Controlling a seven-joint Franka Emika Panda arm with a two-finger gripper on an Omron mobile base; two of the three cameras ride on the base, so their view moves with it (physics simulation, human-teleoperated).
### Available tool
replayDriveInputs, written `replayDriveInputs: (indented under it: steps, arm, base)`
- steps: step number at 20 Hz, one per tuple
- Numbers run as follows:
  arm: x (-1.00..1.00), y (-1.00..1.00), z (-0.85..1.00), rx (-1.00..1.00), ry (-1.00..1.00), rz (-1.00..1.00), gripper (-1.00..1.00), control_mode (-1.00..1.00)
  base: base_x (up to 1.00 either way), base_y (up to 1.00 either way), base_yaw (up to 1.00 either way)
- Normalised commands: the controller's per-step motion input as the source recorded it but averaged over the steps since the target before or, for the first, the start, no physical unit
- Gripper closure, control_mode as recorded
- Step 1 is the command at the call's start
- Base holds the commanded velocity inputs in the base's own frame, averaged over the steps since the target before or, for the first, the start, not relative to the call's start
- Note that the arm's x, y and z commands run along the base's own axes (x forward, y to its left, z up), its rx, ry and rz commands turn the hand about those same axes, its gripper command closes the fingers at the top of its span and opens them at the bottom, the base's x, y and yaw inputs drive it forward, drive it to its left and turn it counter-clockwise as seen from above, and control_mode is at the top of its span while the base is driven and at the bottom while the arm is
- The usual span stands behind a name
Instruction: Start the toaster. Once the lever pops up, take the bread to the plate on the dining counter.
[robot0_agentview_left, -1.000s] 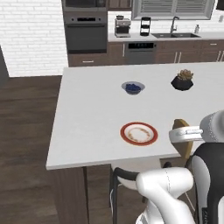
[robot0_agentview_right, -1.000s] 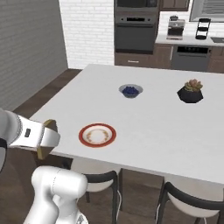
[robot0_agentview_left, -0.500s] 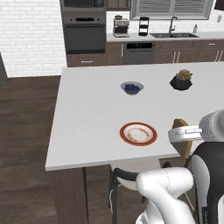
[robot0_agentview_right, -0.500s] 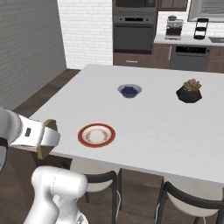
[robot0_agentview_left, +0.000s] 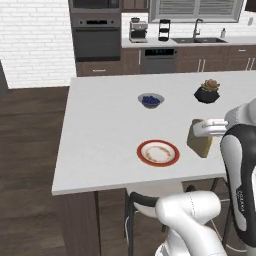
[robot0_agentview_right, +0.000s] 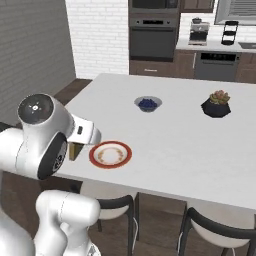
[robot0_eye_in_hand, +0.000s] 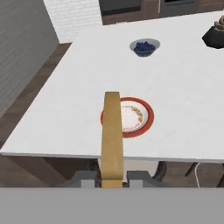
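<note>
Arm has moved closer to the plate since a second ago; gripper (robot0_eye_in_hand: 112, 177) stays clamped on the bread slice (robot0_eye_in_hand: 112, 133), held edge-on just beside the red-rimmed plate (robot0_agentview_left: 158, 152), so judged ready for placing
</note>
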Motion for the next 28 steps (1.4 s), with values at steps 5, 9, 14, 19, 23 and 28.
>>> replayDriveInputs:
  steps: [5,9,14,19,23,28]
  arm:
    - [1.0,-0.01,-0.34,0.18,0.0,0.2,1.0,-1.0]
    - [0.71,0.02,-0.59,0.14,-0.02,0.24,1.0,-1.0]
    - [0.84,-0.17,-0.54,0.13,0.05,0.1,1.0,-1.0]
    - [0.79,-0.01,-0.38,0.04,0.09,0.0,1.0,-1.0]
    - [0.66,0.04,-0.34,0.0,0.07,0.0,1.0,-1.0]
    - [0.08,0.02,-0.47,-0.03,0.08,0.0,1.0,-1.0]
  base:
    - [0.0,0.0,0.0]
    - [0.0,0.0,0.0]
    - [0.0,0.0,0.0]
    - [0.0,0.0,0.0]
    - [0.0,0.0,0.0]
    - [0.0,0.0,0.0]
